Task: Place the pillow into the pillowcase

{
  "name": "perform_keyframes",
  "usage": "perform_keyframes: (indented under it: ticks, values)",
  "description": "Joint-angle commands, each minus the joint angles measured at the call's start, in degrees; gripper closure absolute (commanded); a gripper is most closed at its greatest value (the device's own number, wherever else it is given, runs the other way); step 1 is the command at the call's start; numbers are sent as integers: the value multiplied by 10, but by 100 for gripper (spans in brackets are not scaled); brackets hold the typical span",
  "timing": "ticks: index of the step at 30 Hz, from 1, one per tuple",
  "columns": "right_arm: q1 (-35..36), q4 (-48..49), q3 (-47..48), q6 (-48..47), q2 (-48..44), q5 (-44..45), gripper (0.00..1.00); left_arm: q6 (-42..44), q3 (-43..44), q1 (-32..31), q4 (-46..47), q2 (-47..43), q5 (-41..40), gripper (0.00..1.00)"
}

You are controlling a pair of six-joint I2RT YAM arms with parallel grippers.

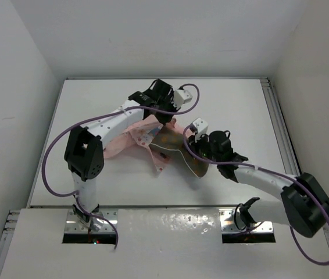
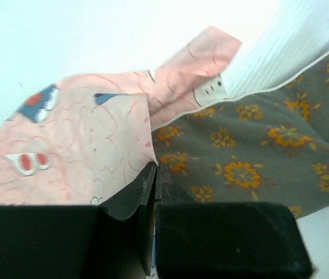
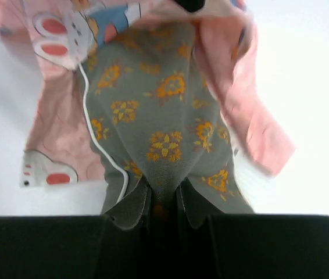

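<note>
The pillow (image 1: 173,148) is olive-grey with orange flowers and pale piping, and it lies mid-table with its far end inside the pink pillowcase (image 1: 131,138). My right gripper (image 1: 189,144) is shut on a pinched fold of the pillow (image 3: 158,116) at its near end, right gripper (image 3: 164,189) fingers pressed into the cloth. My left gripper (image 1: 165,119) holds the pillowcase's far edge. In the left wrist view the left gripper (image 2: 155,167) is shut on the rim of the pillowcase (image 2: 83,145), right beside the pillow (image 2: 257,157). Pink pillowcase (image 3: 54,128) flanks the pillow on both sides.
The white table (image 1: 95,110) is boxed in by white walls at the back and sides. A metal rail (image 1: 281,133) runs along its right edge. Purple cables loop from both arms over the table's near part.
</note>
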Motion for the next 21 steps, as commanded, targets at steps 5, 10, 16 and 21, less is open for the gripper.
perform_keyframes:
  ticks: [5,10,16,21]
  values:
    - [12,162,4,39,-127,164,100,63,122,-34,-56,-26,61,100]
    - [26,171,12,16,-155,218,100,87,131,-46,-98,-31,70,100]
    - [39,214,18,3,-142,292,100,88,124,-51,-101,-32,69,100]
    - [41,294,23,-2,-113,309,100,96,144,-56,-108,-33,116,100]
